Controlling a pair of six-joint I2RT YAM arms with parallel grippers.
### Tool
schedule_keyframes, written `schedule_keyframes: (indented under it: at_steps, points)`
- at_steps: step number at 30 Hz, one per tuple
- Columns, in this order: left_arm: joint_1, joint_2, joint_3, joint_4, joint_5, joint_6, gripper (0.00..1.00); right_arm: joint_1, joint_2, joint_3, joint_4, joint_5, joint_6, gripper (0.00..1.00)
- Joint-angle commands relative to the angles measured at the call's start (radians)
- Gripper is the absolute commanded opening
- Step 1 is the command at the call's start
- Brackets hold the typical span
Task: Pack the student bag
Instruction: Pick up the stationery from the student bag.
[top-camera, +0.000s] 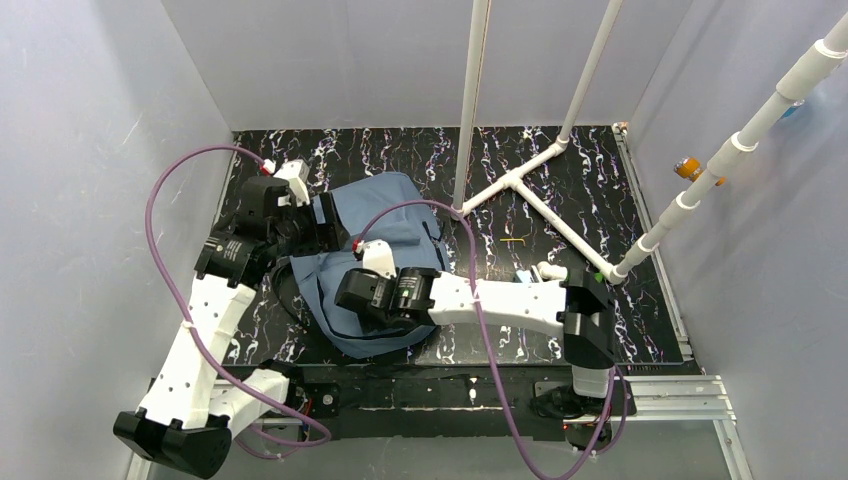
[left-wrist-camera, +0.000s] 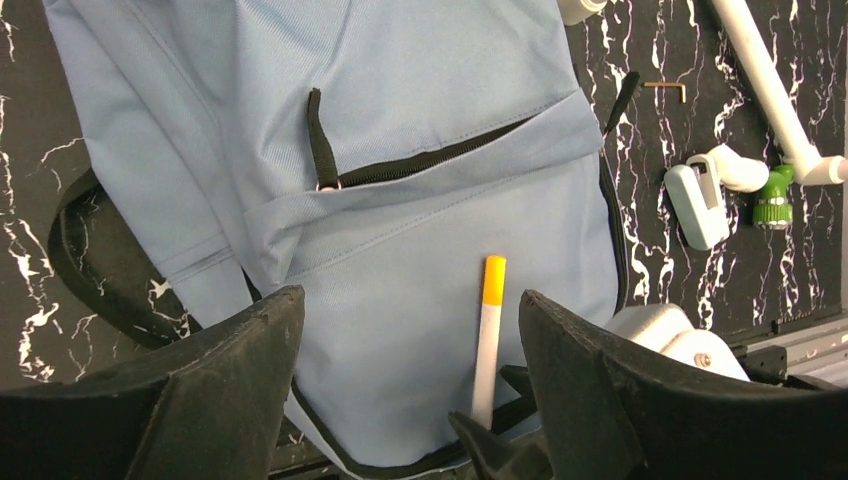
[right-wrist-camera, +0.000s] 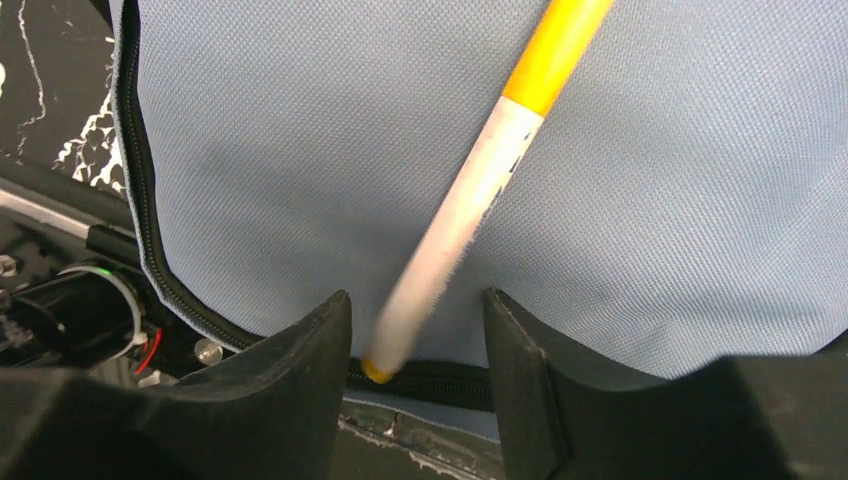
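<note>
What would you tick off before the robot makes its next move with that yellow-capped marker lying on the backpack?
1. Marker sits between the right gripper fingers: ok.
2. Right jaws closed on the marker: not ok, a gap shows on one side.
3. Left gripper open and holding nothing: ok.
4. Student bag lying on the table, front side up: ok.
5. Front pocket zipper open wide enough for the marker: cannot tell.
</note>
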Motion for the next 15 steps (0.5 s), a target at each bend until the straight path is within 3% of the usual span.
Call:
schedule_keyframes:
  at_steps: [1,9,12,14,15]
  points:
    - [-0.001,-0.034,0.035,-0.062,0.008,0.045,0.77,0.022,0.020,0.075,-0.064,0.148,0.053,0.55]
    - [-0.002,-0.059,0.002,-0.053,0.050,0.054,0.77,0.022,0.007,0.051,-0.098,0.167,0.064,0.31]
    - [-0.001,-0.054,-0.003,-0.037,0.110,0.075,0.76,0.020,-0.042,0.004,-0.029,0.146,-0.039,0.25]
    - [-0.001,-0.044,-0.003,-0.026,0.147,0.085,0.75,0.006,-0.094,-0.018,0.002,0.145,-0.126,0.01]
    - [-0.002,-0.038,0.000,-0.022,0.162,0.087,0.75,-0.005,-0.123,-0.036,0.029,0.136,-0.170,0.01]
